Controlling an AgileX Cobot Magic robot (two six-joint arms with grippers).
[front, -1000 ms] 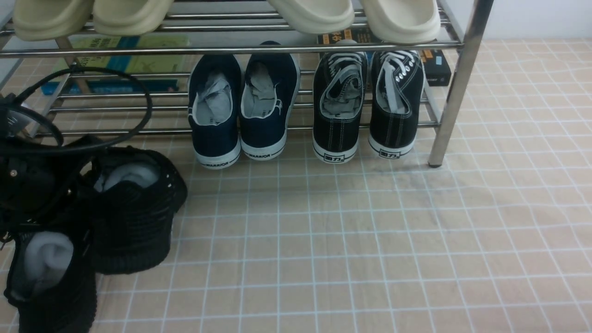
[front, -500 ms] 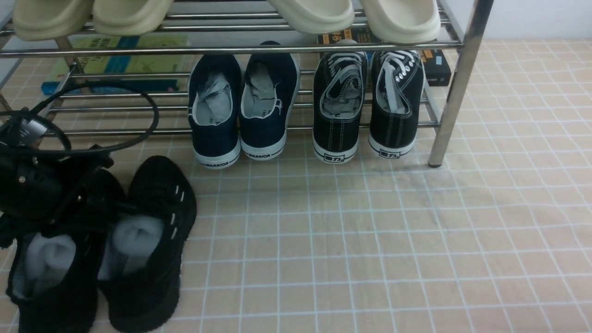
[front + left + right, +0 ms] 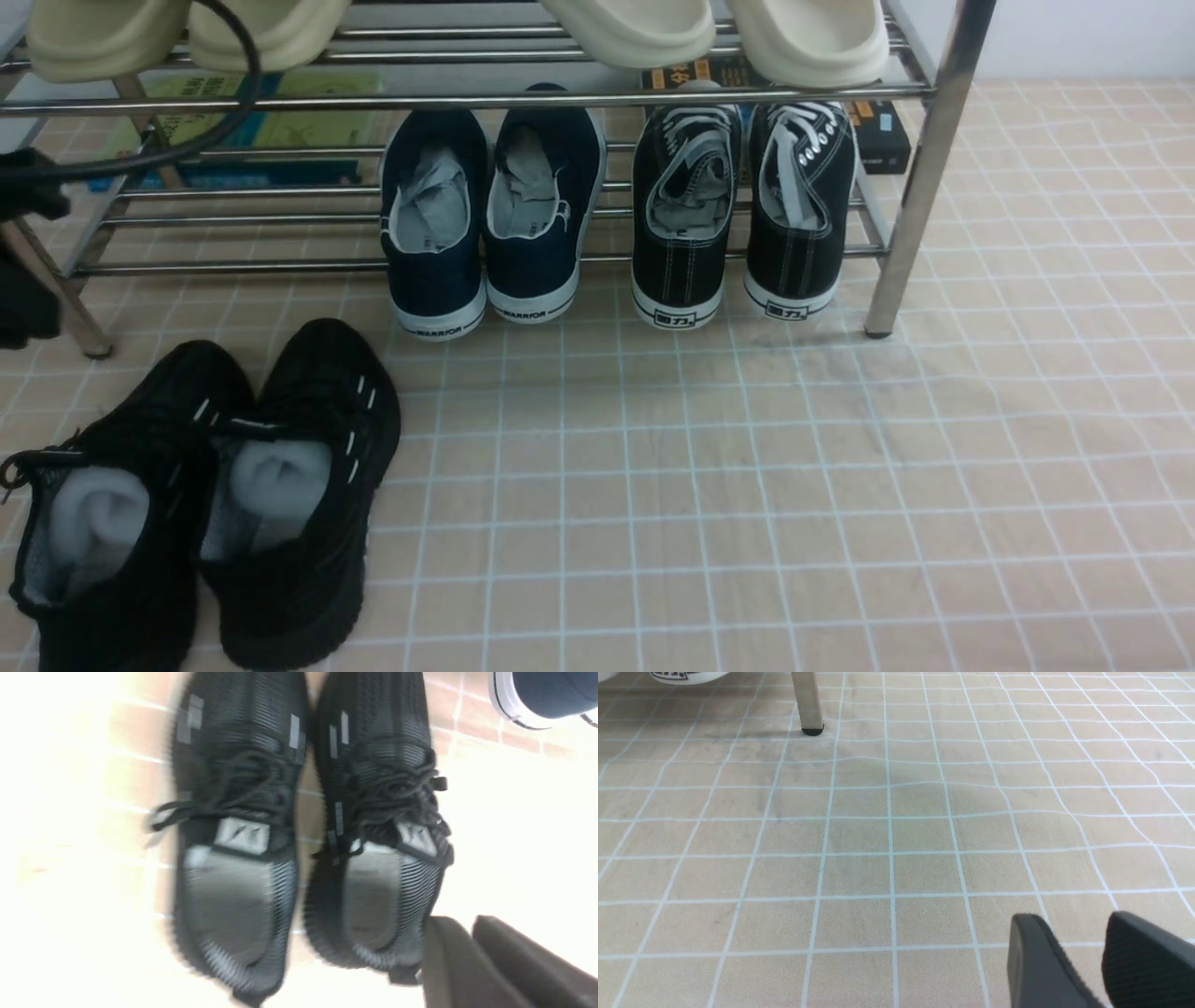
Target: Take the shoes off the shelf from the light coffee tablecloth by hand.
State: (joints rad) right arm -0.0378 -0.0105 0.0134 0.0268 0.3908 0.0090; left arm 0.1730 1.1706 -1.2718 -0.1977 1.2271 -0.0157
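Ahead of me the light coffee tablecloth (image 3: pixel 747 485) lies open right of the shoes (image 3: pixel 201 495), while the shelf (image 3: pixel 920 168), its navy pair (image 3: pixel 490 219) and black canvas pair (image 3: pixel 742 210) block the far side.

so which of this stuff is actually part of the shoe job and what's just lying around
Part of the job:
- black knit shoes, off the rack, side by side on the cloth
- chrome shelf
- light coffee tablecloth
- left gripper, above the shoes, holding nothing

Just lying about:
- navy Warrior pair
- black canvas pair
- cream slippers, top tier
- books behind the rack
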